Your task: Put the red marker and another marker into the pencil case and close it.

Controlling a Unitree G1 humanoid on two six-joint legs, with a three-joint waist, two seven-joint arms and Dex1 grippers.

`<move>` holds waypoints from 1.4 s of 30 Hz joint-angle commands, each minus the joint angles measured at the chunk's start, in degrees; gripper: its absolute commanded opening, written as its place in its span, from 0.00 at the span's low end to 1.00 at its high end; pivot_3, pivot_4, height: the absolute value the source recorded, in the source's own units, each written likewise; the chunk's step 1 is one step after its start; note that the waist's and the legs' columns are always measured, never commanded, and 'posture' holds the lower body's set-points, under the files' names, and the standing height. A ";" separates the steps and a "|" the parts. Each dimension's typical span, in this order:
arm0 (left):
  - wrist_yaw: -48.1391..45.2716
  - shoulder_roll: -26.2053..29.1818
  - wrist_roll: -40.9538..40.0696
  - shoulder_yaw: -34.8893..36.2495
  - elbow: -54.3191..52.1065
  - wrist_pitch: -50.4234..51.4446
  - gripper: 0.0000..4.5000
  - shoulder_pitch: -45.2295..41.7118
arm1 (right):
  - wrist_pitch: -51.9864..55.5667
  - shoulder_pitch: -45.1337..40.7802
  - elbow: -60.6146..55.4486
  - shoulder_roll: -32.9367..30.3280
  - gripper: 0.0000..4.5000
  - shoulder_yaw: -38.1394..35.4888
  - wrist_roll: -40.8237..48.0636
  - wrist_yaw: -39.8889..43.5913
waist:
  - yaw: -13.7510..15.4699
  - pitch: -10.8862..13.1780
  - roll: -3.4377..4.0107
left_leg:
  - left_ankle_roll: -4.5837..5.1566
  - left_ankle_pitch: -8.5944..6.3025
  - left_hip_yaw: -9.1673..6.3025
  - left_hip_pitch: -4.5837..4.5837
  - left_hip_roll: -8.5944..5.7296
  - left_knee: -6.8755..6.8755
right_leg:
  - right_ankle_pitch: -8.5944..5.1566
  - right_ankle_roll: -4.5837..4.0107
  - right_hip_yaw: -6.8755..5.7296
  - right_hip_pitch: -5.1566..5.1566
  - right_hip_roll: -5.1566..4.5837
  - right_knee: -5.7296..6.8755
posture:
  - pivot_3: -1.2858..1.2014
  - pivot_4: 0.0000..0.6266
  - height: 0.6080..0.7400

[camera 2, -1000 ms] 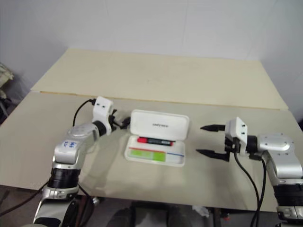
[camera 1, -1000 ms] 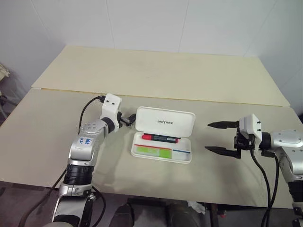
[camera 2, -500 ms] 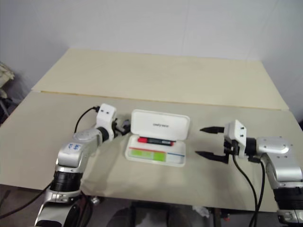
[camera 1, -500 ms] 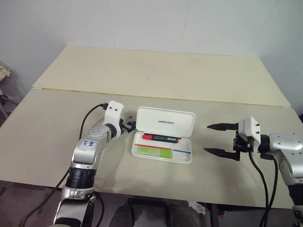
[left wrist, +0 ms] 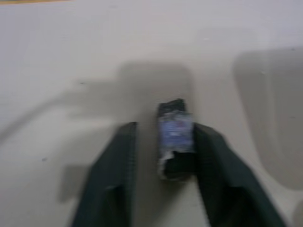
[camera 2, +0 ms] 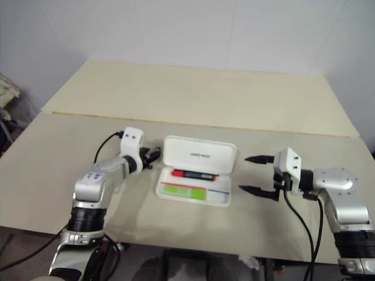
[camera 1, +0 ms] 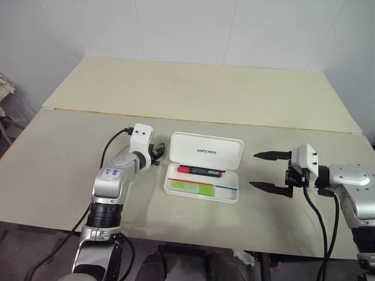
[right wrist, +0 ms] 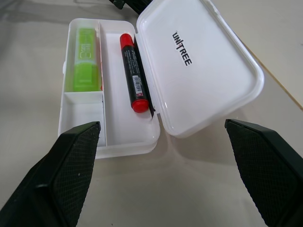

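- White plastic, lid up: your pencil case (camera 1: 202, 187) lies open on the table (camera 1: 193, 93), between the two grippers, with the lid leaning away from you.
- Inside it, the red marker (right wrist: 133, 72) lies in the compartment next to the hinge and the lime-green marker (right wrist: 84, 58) in the long compartment nearest the robot. Both loading steps look done; judged from this, the small block at your left gripper is still to be picked up before the closing.
- Your right gripper (camera 1: 270, 171) hangs just beside the case's right end, apart from it, jaws spread wide and empty. In its wrist view the open tray and lid sit straight ahead between the fingers.
- Your left gripper (camera 1: 155, 154) sits near the lid's left edge, behind the tray's left corner. Its wrist view shows a small dark block (left wrist: 175, 138) between the narrowed fingers, touching one finger (left wrist: 215, 161), with a gap to the other. You cannot call that a firm grip.
- Next move, as I judge it: finish closing your left gripper on the small block, then lift it and carry it over the case. Watch that the light case does not slide when you later push the lid shut.
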 commanded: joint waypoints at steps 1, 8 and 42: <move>-0.10 0.16 -0.17 -0.30 0.16 -0.98 0.12 -1.55 | -1.17 0.23 -0.42 -0.26 1.00 -1.26 0.38 -0.32 | -0.01 0.00 0.00 | 0.00 0.00 0.00 0.00 0.00 0.00 | 0.00 0.00 0.00 0.00 0.00 0.01 | 0.52 0.24 1.00; -1.17 2.49 0.07 -0.53 -0.51 -1.03 0.08 -3.38 | -1.93 0.70 0.17 -0.52 1.00 -1.93 0.66 -0.26 | -0.05 0.00 0.00 | -0.02 0.01 0.00 0.00 0.00 -0.01 | 0.01 0.02 0.01 0.00 0.00 -0.01 | 0.52 0.24 1.00; -70.81 22.36 -15.24 -19.47 3.85 -23.80 0.08 -22.70 | -1.79 5.74 -1.18 -2.65 1.00 -7.02 1.25 -4.45 | -0.19 0.01 0.06 | 0.01 0.01 0.12 -0.10 0.03 -0.09 | -0.01 -0.02 0.07 -0.09 0.07 -0.13 | 0.52 0.24 1.00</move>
